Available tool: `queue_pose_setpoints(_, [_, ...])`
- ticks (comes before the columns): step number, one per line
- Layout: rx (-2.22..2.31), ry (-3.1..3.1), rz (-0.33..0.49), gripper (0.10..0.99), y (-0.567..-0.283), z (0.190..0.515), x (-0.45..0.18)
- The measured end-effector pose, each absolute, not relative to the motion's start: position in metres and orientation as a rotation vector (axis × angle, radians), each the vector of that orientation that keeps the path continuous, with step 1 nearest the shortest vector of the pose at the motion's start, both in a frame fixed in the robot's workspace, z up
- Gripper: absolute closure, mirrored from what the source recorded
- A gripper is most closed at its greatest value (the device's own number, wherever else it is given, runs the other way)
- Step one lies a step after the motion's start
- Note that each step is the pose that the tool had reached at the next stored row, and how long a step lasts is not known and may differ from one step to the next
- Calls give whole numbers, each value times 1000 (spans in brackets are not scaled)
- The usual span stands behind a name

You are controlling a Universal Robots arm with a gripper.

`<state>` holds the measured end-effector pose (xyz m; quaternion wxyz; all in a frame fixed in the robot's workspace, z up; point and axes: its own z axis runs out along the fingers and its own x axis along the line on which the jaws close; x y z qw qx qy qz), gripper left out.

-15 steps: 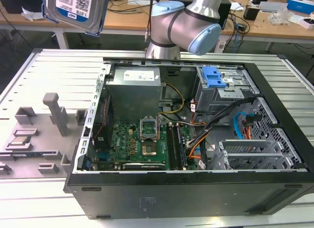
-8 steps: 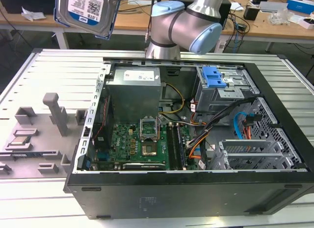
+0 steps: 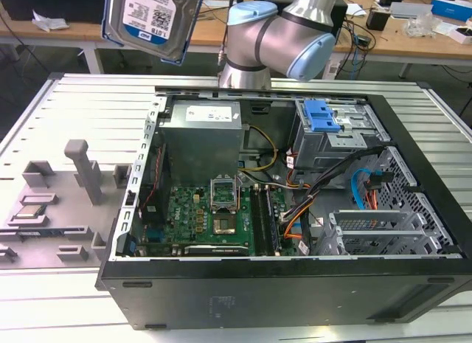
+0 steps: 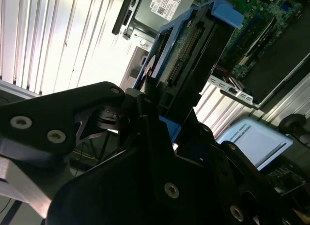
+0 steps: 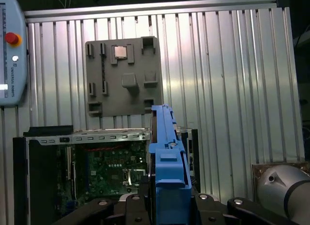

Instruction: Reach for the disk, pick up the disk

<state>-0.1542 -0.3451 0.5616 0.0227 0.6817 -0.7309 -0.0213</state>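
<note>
The disk (image 3: 151,18), judged rigid, dense and shock-sensitive, is gripped by its blue-framed edges between the fingers (image 4: 147,113) closed on it.

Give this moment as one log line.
object: silver-grey rectangular hard drive in blue plastic frame | jaws: shut on it | position: raised clear of open black computer case

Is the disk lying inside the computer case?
No: in the exterior view the disk is up in the air, well clear of the case.
</note>
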Motion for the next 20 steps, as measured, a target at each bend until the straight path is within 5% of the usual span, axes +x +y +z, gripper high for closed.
queue_pose_setpoints(20, [2110, -2263, -66, 722, -345, 532, -98])
